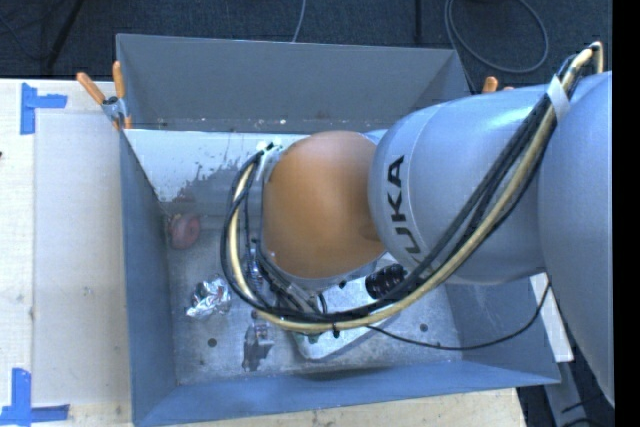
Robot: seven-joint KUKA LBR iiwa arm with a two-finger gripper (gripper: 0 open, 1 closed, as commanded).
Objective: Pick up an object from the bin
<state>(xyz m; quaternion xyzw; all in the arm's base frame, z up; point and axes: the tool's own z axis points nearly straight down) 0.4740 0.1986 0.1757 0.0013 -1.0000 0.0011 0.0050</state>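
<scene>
The gripper, as far as I can make out below the orange wrist cover, sits low over the floor of the bin, near the front wall. I cannot tell whether it is open or closed, and I see nothing held. The nearest thing is a crumpled foil ball, near it on the view's left. A pink round thing lies farther back. Risk: closing here may grasp only bare floor, or a sideways move may knock the foil away.
</scene>
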